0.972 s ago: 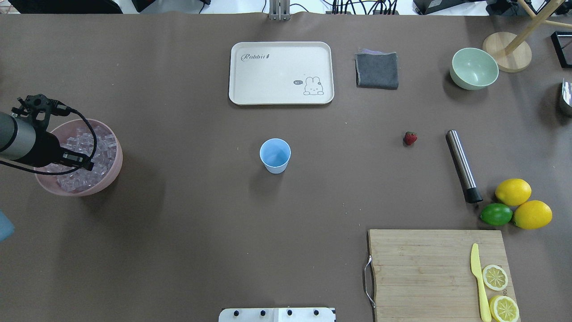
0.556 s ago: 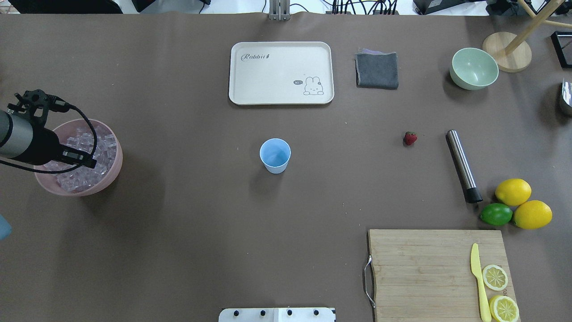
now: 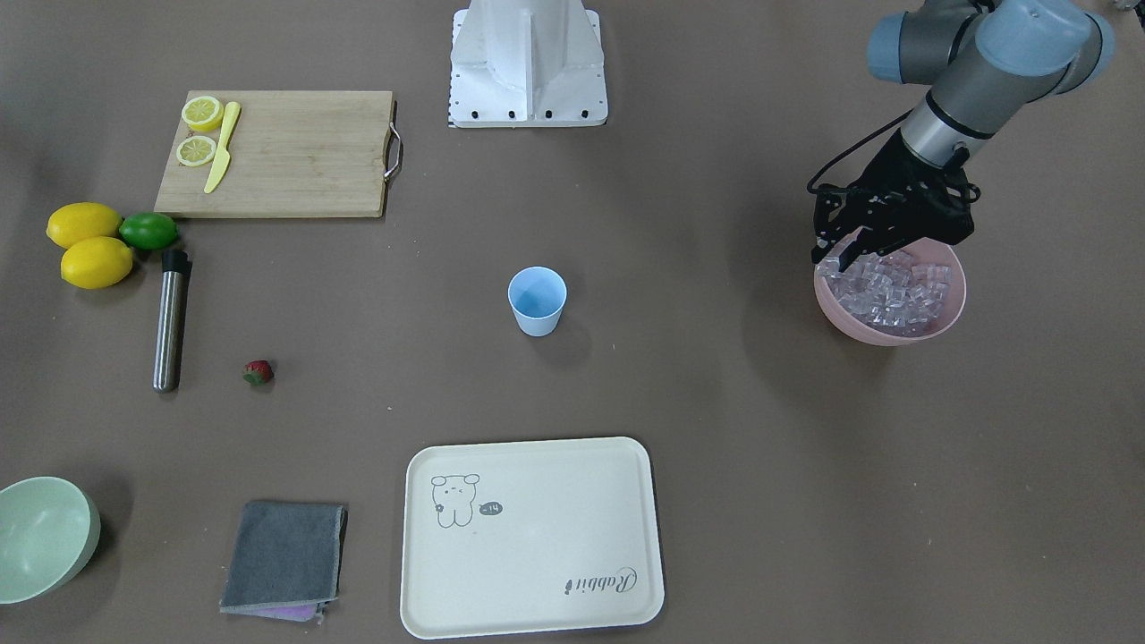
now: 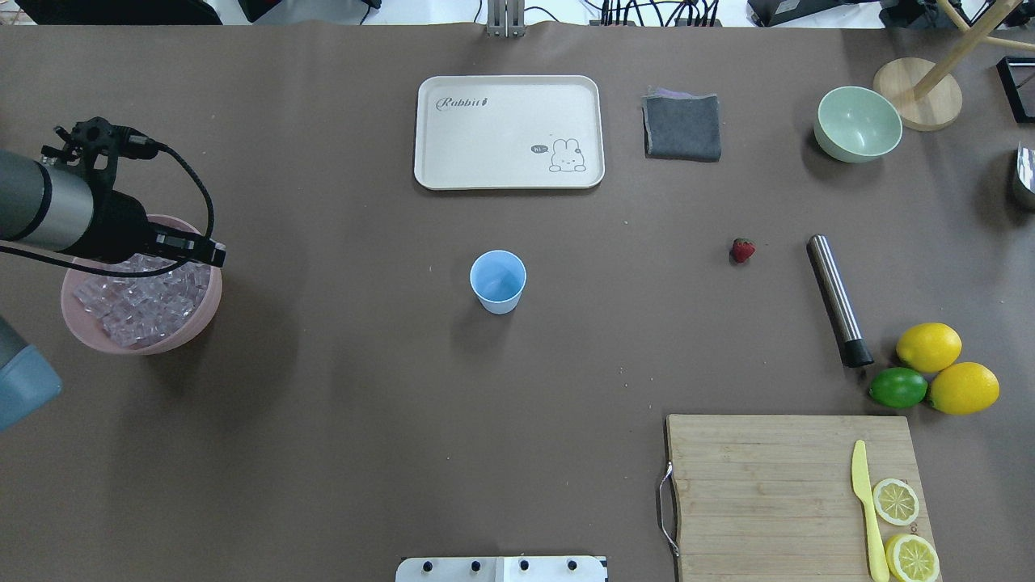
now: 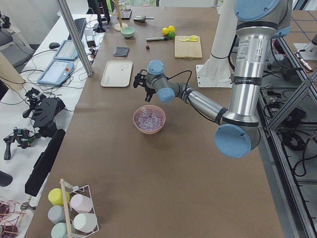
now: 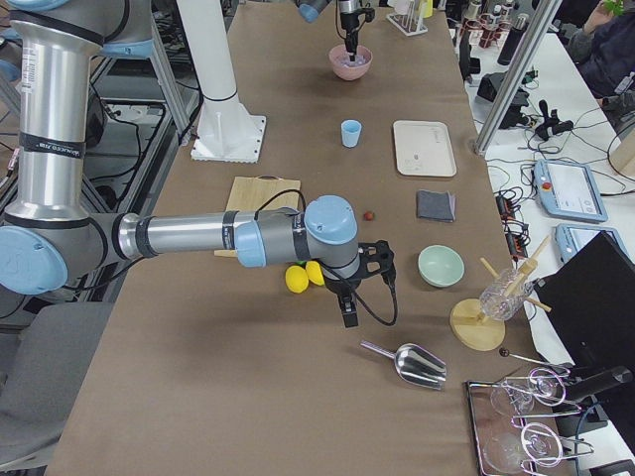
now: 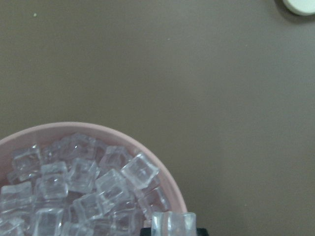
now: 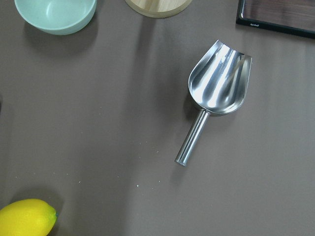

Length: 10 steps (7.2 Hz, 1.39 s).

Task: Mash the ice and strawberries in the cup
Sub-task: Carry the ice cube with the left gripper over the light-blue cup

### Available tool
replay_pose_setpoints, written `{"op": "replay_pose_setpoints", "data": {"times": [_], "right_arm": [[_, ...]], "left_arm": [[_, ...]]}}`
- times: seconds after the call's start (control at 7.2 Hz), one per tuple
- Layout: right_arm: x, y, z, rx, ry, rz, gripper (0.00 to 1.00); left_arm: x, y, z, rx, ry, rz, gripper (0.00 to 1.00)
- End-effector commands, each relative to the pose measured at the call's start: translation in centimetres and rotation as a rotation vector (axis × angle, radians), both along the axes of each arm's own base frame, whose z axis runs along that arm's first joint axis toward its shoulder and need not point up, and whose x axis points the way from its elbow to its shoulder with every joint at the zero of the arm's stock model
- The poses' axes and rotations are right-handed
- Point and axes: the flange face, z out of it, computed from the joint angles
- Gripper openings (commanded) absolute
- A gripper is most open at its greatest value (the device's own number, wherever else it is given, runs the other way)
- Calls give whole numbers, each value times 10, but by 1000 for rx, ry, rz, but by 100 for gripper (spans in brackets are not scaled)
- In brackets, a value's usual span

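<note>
Though ice (image 4: 145, 303) plentiful: one cup (image 4: 498, 280), one strawberry (image 4: 742, 250).

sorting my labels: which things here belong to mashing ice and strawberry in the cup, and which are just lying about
Job: ice, pink bowl, strawberry, cup, steel rod (likely masher).
Lying about: tray, cloth, green bowl, lemons, lime, cutting board, scoop.
</note>
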Motion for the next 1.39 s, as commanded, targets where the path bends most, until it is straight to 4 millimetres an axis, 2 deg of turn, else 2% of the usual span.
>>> {"op": "replay_pose_setpoints", "data": {"times": [0.0, 0.14, 0.28, 0.42, 0.56, 0.83, 1.11, 1.25], "right_arm": [[0, 0, 0, 1, 1, -1, 100], [0, 0, 0, 0, 1, 0, 100], [0, 0, 0, 1, 1, -1, 100], [0, 1, 1, 0, 1, -1, 100], [0, 2, 2, -2, 1, -1, 100], [0, 3, 3, -3, 1, -1, 100], [0, 4, 3, -3, 1, -1, 100], [0, 4, 3, -3, 1, -1, 100]], "left_arm": [[49, 1, -43, -46, 60, 10, 0], [65, -1, -56, -80, 32, 22, 0], [83, -13, -97, -140, -33, 18, 0], [116, -5, -138, -155, -92, 15, 0], [156, 19, -164, -176, -101, -11, 0], [182, 26, -184, -214, -83, -20, 0], [211, 27, -215, -250, -58, -55, 0], [225, 25, -222, -242, -66, -79, 0]]}}
